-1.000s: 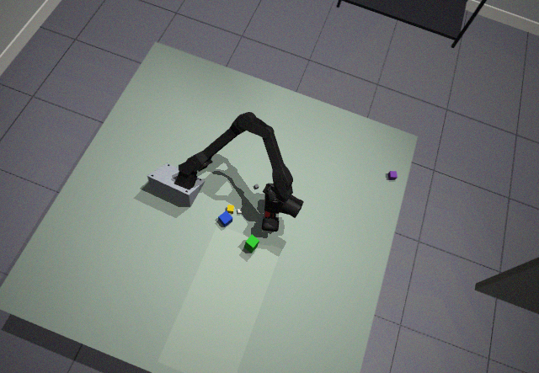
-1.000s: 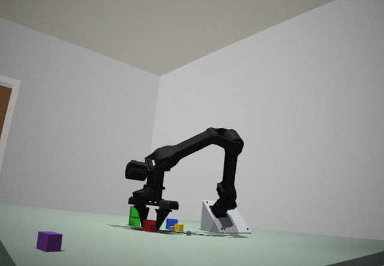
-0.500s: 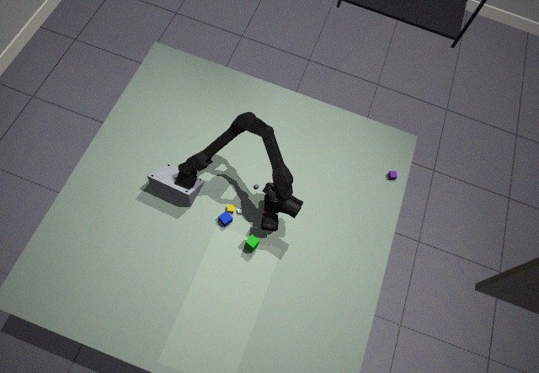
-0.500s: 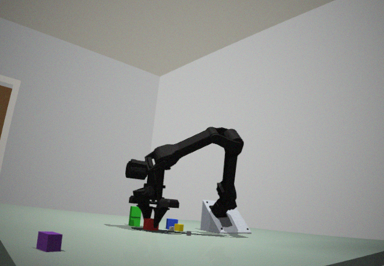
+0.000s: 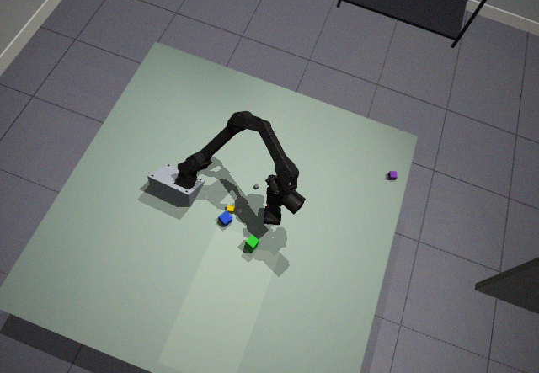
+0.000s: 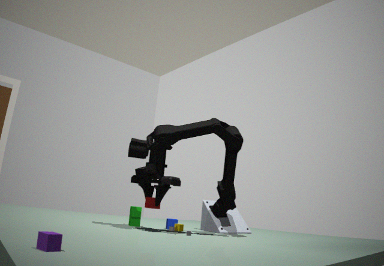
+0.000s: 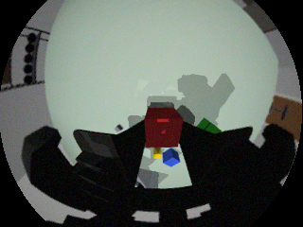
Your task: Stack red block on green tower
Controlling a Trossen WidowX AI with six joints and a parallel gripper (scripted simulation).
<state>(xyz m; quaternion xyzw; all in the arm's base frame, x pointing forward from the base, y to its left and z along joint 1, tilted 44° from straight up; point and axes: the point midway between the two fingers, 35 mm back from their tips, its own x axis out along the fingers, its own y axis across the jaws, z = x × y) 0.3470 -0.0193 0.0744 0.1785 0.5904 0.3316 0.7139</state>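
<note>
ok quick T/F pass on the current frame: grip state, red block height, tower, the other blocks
1. The gripper is shut on the red block. True.
2. The red block rests on the mat. False: in the exterior view it hangs between the jaws, off the mat, with its underside about level with the tower's top.
3. The green tower stands upright. True.
4. The red block already sits on top of the green tower. False: it is held beside the tower, not on it.
5. The purple block lies right beside the blue block. False: it sits far off alone; the yellow block is the one next to the blue.
</note>
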